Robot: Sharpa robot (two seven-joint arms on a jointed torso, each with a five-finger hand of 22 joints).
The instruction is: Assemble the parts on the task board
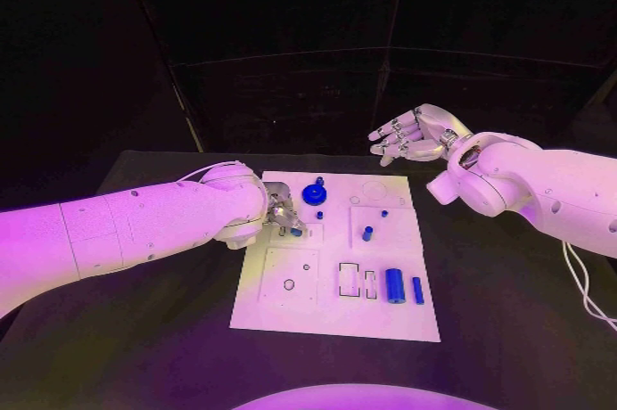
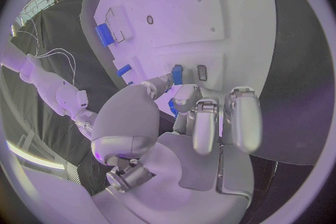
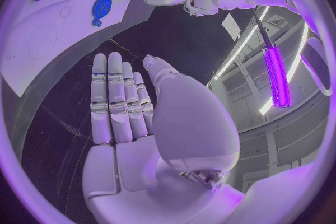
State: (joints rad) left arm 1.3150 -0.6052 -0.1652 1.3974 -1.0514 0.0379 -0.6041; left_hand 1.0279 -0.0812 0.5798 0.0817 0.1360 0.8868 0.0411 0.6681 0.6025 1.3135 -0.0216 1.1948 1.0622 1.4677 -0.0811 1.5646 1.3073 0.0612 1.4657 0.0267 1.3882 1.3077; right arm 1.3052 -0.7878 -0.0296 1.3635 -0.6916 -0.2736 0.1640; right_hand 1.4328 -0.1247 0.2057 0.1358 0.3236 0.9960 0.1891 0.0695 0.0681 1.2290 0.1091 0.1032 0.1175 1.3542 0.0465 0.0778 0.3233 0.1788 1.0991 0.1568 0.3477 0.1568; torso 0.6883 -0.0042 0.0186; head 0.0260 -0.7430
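Observation:
The white task board [image 1: 276, 294] lies mid-table. My left hand [image 1: 278, 214] hovers low over its left far part and pinches a small blue part [image 2: 177, 74] between thumb and a finger, next to a small slot [image 2: 201, 73]. A round blue disc [image 1: 315, 193] sits at the board's far middle, with small blue pegs [image 1: 366, 233] nearby. A blue cylinder [image 1: 395, 286] and a thin blue bar [image 1: 416, 290] lie at the right near side. My right hand [image 1: 412, 134] is raised beyond the board's far right corner, its fingers [image 3: 115, 95] straight and holding nothing.
Black table [image 1: 514, 303] surrounds the board on all sides. Rectangular recesses [image 1: 349, 279] lie beside the blue cylinder, and a round hole [image 1: 288, 284] sits on the board's left near part. The right forearm [image 1: 553, 192] stretches over the table's right far side.

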